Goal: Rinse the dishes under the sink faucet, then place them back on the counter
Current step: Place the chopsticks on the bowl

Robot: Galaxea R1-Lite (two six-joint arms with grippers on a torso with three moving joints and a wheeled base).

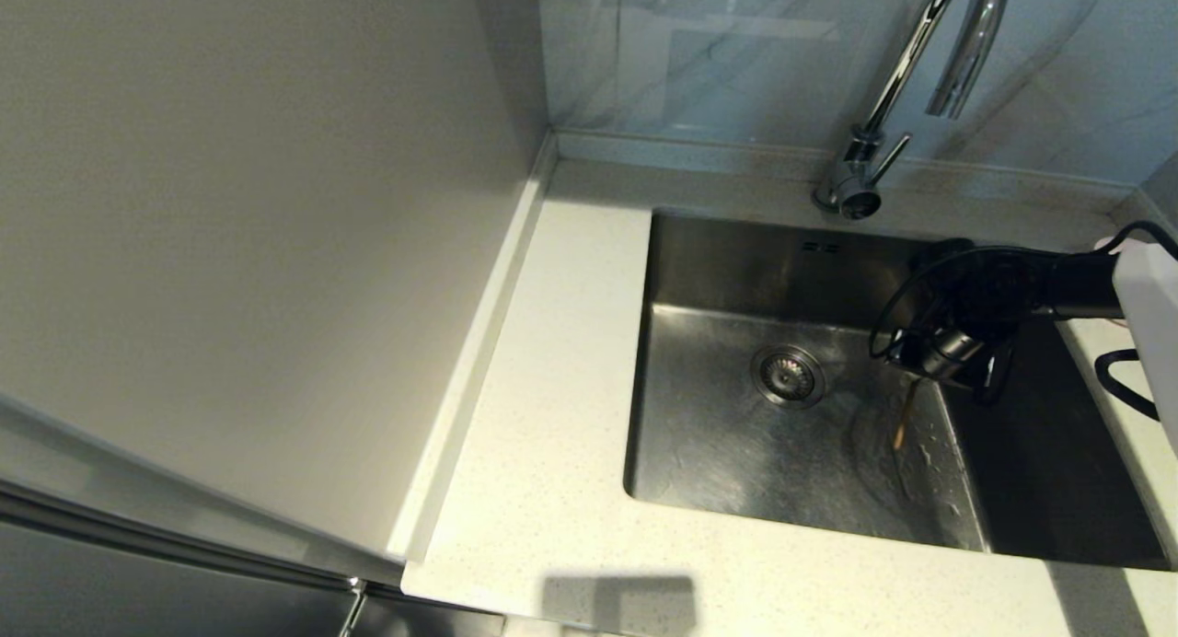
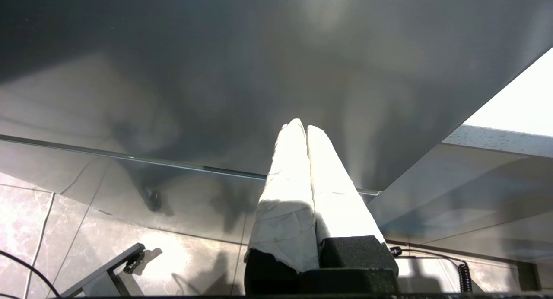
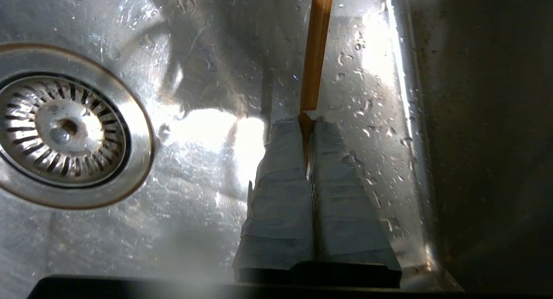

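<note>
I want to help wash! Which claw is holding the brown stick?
The right claw, down in the sink, pinches the chopstick; the left claw is shut on nothing.

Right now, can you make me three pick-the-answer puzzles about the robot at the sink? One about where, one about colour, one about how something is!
1. Where is the right gripper?
A. down inside the sink
B. on the counter
C. up by the faucet spout

2. What colour is the chopstick?
A. green
B. brown
C. pink

3. How are the right gripper's fingers?
A. wide open
B. shut on nothing
C. shut on the chopstick

Answers:
1 A, the head view shows it over the basin floor, beside the drain strainer.
2 B, the stick is brown wood.
3 C, the stick pokes out from between the pressed-together fingers.
</note>
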